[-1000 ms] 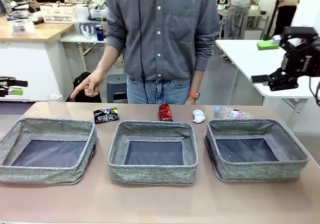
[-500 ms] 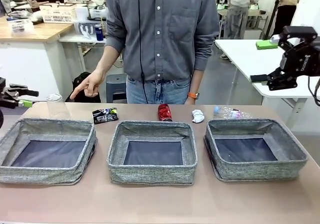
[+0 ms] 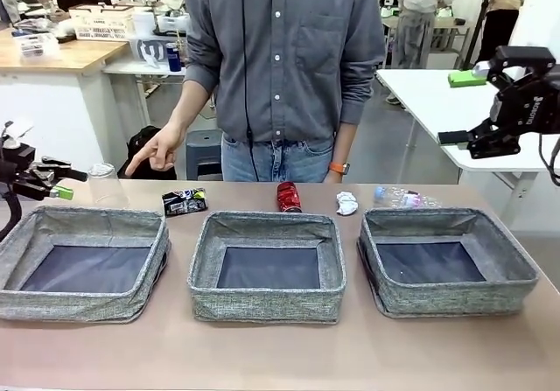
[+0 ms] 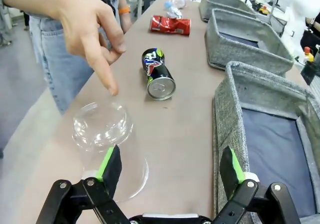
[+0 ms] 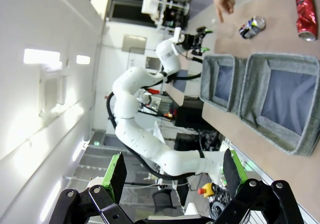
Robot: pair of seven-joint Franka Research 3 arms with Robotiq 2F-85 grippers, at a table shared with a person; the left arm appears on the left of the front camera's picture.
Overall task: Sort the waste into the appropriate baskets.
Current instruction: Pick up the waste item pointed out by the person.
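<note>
Sorting not yet begun, to judge by the layout. At the left edge of the front view, left pincer spread wide and gripping nothing, levelled at an upturned clear plastic cup on the far left corner of the bench; in the wrist view, cup close ahead of the left green pad, not between the pads. Just beside the cup, a person's hand, forefinger pointing down towards it. Further right, in a row along the far edge of the bench: crushed black printed can, crushed red can, crumpled white paper ball, clear plastic bottle lying on its side. In front of that row, left basket, middle basket and right basket, side by side, none of the waste in any. All five pieces left to sort. At the upper right of the frame, right pincer, likewise wide open and empty, held high above the bench and well apart from the litter. Likely in the way: the pointing hand close over the cup, and the soft wall of the left basket just beside the line of approach. Behind, other work tables and people.
</note>
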